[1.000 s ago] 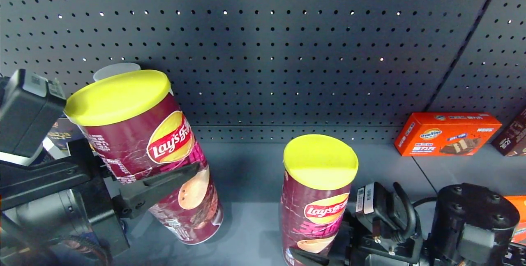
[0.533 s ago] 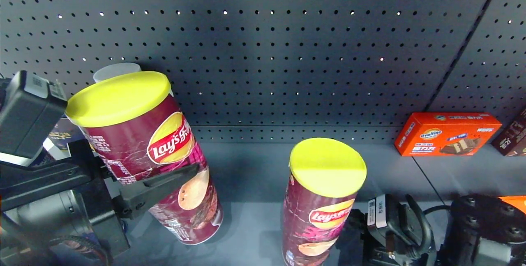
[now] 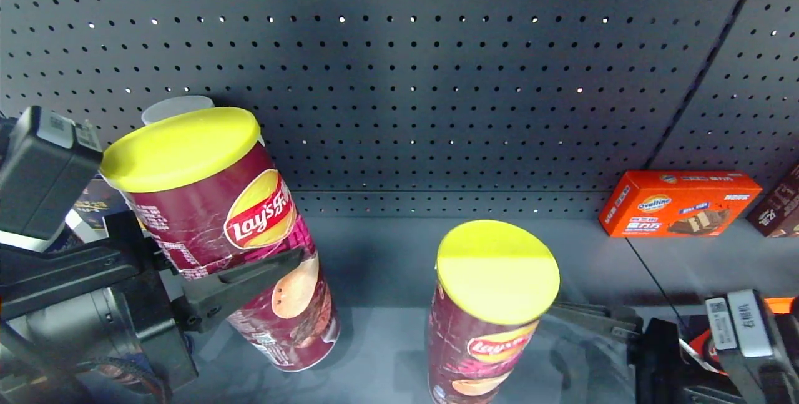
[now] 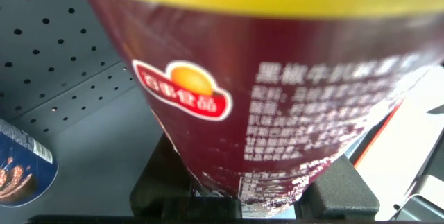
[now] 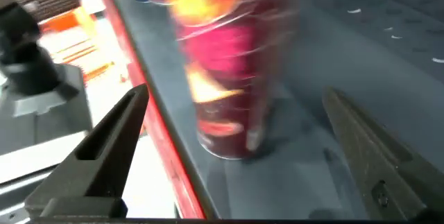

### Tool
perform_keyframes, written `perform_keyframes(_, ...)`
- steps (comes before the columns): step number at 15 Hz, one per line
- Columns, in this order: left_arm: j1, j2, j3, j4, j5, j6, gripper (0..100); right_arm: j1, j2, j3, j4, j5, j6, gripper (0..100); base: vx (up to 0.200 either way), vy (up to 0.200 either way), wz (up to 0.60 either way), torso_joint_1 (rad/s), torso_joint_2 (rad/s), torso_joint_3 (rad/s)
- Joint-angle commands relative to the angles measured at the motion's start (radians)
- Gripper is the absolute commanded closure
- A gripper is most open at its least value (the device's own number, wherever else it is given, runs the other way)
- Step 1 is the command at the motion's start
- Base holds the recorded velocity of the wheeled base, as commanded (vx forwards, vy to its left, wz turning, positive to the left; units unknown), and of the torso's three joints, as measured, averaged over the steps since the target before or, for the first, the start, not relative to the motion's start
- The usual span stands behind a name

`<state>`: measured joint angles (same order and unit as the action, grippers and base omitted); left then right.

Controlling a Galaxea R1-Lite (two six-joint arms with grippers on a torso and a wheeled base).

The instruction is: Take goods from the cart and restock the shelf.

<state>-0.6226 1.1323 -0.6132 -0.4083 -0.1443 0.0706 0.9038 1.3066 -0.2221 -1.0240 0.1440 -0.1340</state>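
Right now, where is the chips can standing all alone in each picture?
Head view: lone chips can stands low, right of centre.
Left wrist view: that close-up can is the other one, gripped.
Right wrist view: it stands middle, between open jaws.
Shared landmark: the grey shelf underneath.

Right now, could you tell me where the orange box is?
In the head view, the orange box lies on the shelf at right, against the pegboard, right of the standing can.
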Motion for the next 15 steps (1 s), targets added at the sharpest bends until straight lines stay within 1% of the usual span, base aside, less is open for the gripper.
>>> perform_keyframes(1,0.001,0.003,0.000,-0.001,0.000,0.000,100,0.023,-0.148,0.030,0.068,-0.070,0.001,0,0.000,0.000,0.00,0.000,0.00,0.000)
perform_keyframes(2,0.000,0.003,0.000,-0.001,0.000,0.001,100,0.050,-0.210,0.093,0.105,-0.103,-0.001,0,0.000,0.000,0.00,0.000,0.00,0.000)
perform_keyframes(5,0.000,0.001,0.003,0.000,0.000,0.001,100,0.060,-0.306,0.222,0.122,-0.100,-0.019,0,0.000,0.000,0.00,0.000,0.00,0.000)
perform_keyframes(7,0.000,0.001,0.007,-0.001,0.000,0.005,100,0.049,-0.386,0.222,0.199,-0.103,0.016,0,0.000,0.000,0.00,0.000,0.00,0.000)
perform_keyframes(8,0.000,0.001,0.007,-0.001,0.000,0.005,100,0.037,-0.449,0.222,0.265,-0.101,0.047,0,0.000,0.000,0.00,0.000,0.00,0.000)
perform_keyframes(10,0.000,0.000,0.013,-0.001,0.002,0.006,100,0.029,-0.619,0.222,0.455,-0.101,0.065,0,0.000,0.000,0.00,0.000,0.00,0.000)
perform_keyframes(12,0.000,-0.002,0.013,-0.001,0.002,0.006,100,0.027,-0.874,0.222,0.722,-0.104,0.060,0,0.000,0.000,0.00,0.000,0.00,0.000)
perform_keyframes(13,0.000,-0.002,0.016,-0.001,0.002,0.006,100,0.009,-1.064,0.222,0.909,-0.126,0.059,0,0.000,0.000,0.00,0.000,0.00,0.000)
perform_keyframes(14,0.000,-0.003,0.018,-0.001,0.002,0.006,100,-0.011,-1.196,0.202,1.032,-0.169,0.059,0,0.000,0.000,0.00,0.000,0.00,0.000)
perform_keyframes(15,-0.002,-0.005,0.024,-0.001,0.002,0.006,100,-0.022,-1.254,0.172,1.070,-0.202,0.060,0,0.000,0.000,0.00,0.000,0.00,0.000)
